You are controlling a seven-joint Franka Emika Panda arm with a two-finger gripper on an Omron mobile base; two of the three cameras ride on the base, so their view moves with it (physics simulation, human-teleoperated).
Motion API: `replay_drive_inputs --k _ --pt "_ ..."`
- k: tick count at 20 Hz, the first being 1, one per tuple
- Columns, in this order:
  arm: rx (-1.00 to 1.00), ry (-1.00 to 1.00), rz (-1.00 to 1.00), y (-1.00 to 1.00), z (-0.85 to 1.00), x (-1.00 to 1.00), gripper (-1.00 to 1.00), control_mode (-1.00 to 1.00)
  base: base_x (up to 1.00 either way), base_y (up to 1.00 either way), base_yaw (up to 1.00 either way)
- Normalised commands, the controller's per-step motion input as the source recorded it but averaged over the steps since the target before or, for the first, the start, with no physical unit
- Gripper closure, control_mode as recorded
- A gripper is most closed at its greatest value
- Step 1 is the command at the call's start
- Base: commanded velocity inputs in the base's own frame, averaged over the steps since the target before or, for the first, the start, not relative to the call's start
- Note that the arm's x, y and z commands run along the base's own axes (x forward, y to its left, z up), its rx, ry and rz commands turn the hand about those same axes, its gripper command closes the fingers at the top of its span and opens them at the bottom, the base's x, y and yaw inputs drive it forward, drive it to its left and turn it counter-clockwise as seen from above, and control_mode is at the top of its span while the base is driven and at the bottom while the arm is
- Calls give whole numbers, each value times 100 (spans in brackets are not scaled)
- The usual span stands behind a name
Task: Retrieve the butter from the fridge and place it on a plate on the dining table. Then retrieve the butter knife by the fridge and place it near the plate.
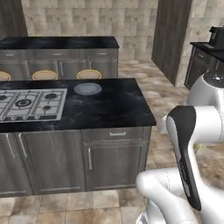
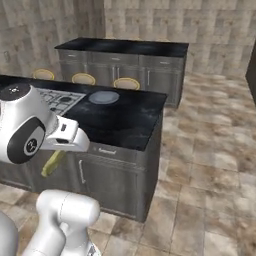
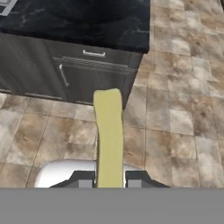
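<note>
The pincer (image 3: 109, 183) is gripping the butter (image 3: 109, 135), a long olive-yellow bar that is sticking out from between the two dark finger tips (image 3: 84, 178) in the hand view and pointing toward the dark cabinet front below the desk edge. In that view the butter is hanging over the tiled floor (image 3: 175, 109), in front of a drawer with a small silver handle (image 3: 93, 53) and a cupboard door (image 3: 83, 83) below it. In the right base view the butter (image 2: 54, 163) is showing as a slanted yellow-green bar just under the white arm (image 2: 30, 130), low beside the cabinet and below the level of the desk top. The desk (image 1: 113, 105) is a black marbled island on dark grey cabinets, and it is carrying a steel gas hob (image 1: 30, 104) toward its left part in the left base view. The plate (image 1: 88, 89), small, round and pale, is lying flat on the desk just beside the hob's far right corner, near the far edge; it is lying well apart from the butter. Three round gold-rimmed stools (image 1: 89, 74) are standing behind the desk, between it and a second black-topped counter (image 1: 61, 43) along the back. The arm's white links with a dark strip (image 1: 186, 148) are rising at the lower right of the left base view.
</note>
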Motion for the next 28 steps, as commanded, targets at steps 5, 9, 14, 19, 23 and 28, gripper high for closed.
replay_drive_inputs --k 5,9,14,19,23,28 --pt "0 0 0 0 0 0 100 100 7 -100 2" --pt "0 0 0 0 0 0 100 100 36 -100 20" --pt "0 0 0 0 0 0 100 100 83 -100 0" --pt "0 0 0 0 0 0 100 100 100 -97 -6" --pt "0 0 0 0 0 0 100 100 100 -32 0" --pt "0 0 0 0 0 0 100 100 100 -5 0"
